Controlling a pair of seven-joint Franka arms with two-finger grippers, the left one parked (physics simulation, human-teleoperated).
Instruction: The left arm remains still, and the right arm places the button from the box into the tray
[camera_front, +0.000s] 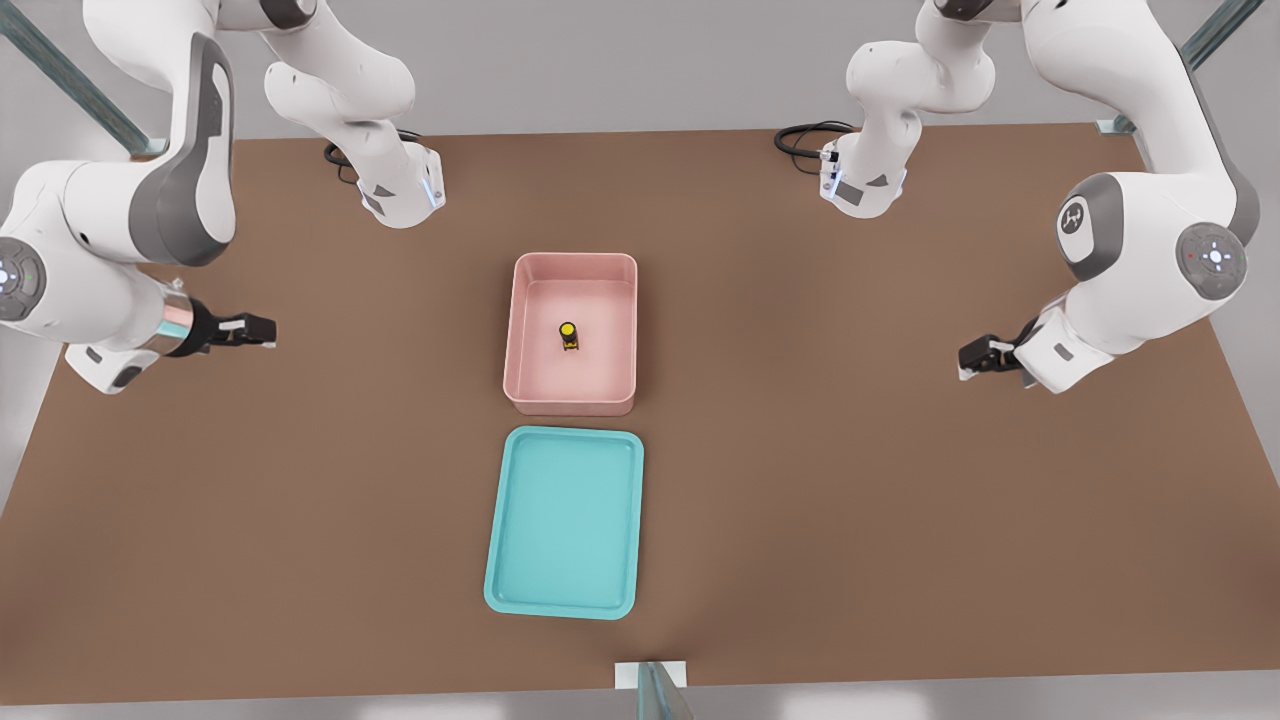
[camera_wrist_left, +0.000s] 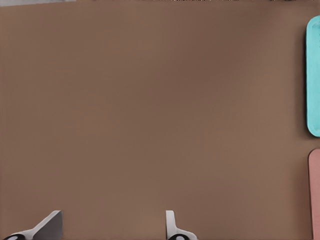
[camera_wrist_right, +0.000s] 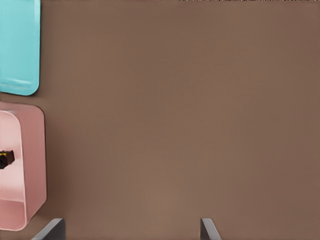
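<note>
Button (camera_front: 568, 335): stood upright in the pink box (camera_front: 520, 330); judged light, rigid, small
Hold: best taken across the black body
Gripper (camera_front: 262, 330): spread, nothing held, well apart from box

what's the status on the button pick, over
Gripper open over bare table at the front view's left, holding nothing. Yellow-capped button upright in the pink box. Teal tray empty beside the box. Path unobstructed.

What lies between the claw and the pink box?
In the front view, only bare brown table lies between the open claw and the box holding the button.
</note>
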